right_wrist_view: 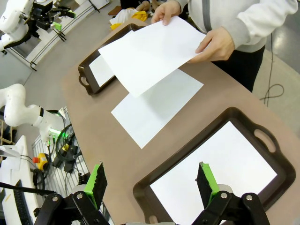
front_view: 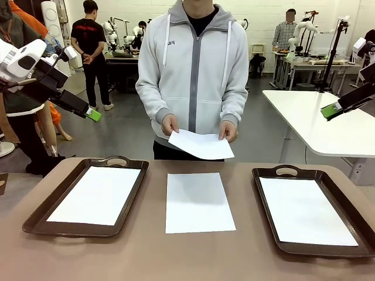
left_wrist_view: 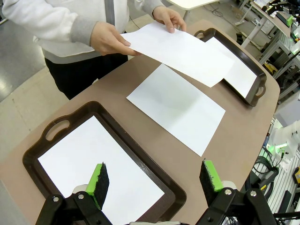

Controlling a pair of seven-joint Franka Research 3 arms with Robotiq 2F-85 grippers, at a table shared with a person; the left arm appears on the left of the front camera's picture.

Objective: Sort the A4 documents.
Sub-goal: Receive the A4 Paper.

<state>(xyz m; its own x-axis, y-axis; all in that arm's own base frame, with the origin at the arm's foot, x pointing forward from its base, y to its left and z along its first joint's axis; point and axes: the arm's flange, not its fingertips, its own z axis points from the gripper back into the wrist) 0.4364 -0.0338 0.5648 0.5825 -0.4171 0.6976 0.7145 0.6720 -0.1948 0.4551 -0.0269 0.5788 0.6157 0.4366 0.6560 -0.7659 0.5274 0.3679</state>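
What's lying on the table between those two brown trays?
One white sheet, flat on the tabletop midway between the left tray and the right tray, touching neither. The front view shows it clearly.

White walls [front_view: 266,23], grey floor [front_view: 117,132], a white side table [front_view: 316,117] at right

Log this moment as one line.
held sheet: person's hands; middle sheet: table; left tray, right tray: one sheet each; left end effector, right end effector: open
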